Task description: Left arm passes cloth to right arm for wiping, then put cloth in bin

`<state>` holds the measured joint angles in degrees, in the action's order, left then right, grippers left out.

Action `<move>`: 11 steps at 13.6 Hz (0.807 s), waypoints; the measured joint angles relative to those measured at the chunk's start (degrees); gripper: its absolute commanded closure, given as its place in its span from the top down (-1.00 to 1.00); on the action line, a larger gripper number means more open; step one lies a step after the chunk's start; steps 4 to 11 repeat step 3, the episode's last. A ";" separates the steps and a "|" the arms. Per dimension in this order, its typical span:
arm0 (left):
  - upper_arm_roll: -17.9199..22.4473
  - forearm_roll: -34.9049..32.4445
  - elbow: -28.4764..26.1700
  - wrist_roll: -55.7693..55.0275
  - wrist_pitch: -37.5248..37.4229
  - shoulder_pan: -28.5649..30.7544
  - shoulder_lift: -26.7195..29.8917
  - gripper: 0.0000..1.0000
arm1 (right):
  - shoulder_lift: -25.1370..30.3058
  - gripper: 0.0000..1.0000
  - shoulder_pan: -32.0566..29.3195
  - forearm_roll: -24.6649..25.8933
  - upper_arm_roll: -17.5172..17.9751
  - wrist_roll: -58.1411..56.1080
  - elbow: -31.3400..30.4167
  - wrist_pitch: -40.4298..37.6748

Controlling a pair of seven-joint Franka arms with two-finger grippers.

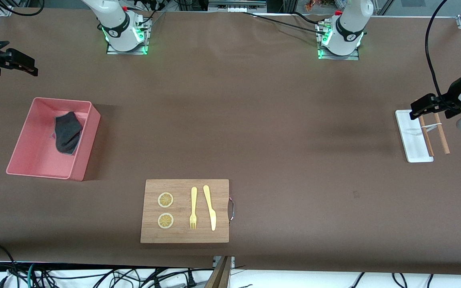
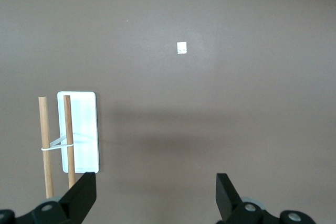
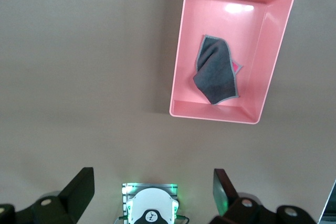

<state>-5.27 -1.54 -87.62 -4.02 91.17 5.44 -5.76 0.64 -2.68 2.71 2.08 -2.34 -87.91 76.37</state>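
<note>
My right gripper [image 1: 34, 72] hangs with jaws apart and empty near the bin [image 1: 22, 160], where the cloth [image 1: 68, 132] already lies, so I judge the task finished. My left gripper [image 1: 416, 110] waits, also spread, over the white tray [image 1: 404, 128]. Only my right wrist view shows the cloth's pale edging.

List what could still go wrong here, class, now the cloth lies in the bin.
1. The cloth lies crumpled on the floor of the bin; it may snag.
2. The left tool, open, hangs over the white tray and wooden sticks; dropping could knock them.
</note>
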 measured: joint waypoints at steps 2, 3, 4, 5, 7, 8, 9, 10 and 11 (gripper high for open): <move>0.00 0.00 0.00 -0.01 0.00 0.15 0.00 1.00 | -0.04 1.00 -0.29 0.00 0.04 0.00 0.00 -0.02; 0.00 0.00 0.00 -0.02 0.00 0.16 0.00 1.00 | -0.17 1.00 -0.45 0.00 0.03 -0.03 0.02 0.00; 0.00 0.00 0.00 -0.02 0.00 0.16 0.00 1.00 | -0.17 1.00 -0.45 0.00 0.03 -0.03 0.02 0.00; 0.00 0.00 0.00 -0.02 0.00 0.16 0.00 1.00 | -0.17 1.00 -0.45 0.00 0.03 -0.03 0.02 0.00; 0.00 0.00 0.00 -0.02 0.00 0.16 0.00 1.00 | -0.17 1.00 -0.45 0.00 0.03 -0.03 0.02 0.00; 0.00 0.00 0.00 -0.02 0.00 0.16 0.00 1.00 | -0.17 1.00 -0.45 0.00 0.03 -0.03 0.02 0.00; 0.00 0.00 0.00 -0.02 0.00 0.16 0.00 1.00 | -0.17 1.00 -0.45 0.00 0.03 -0.03 0.02 0.00; 0.00 0.00 0.00 -0.02 0.00 0.16 0.00 1.00 | -0.17 1.00 -0.45 0.00 0.03 -0.03 0.02 0.00; 0.00 0.00 0.00 -0.02 0.00 0.16 0.00 1.00 | -0.17 1.00 -0.45 0.00 0.03 -0.03 0.02 0.00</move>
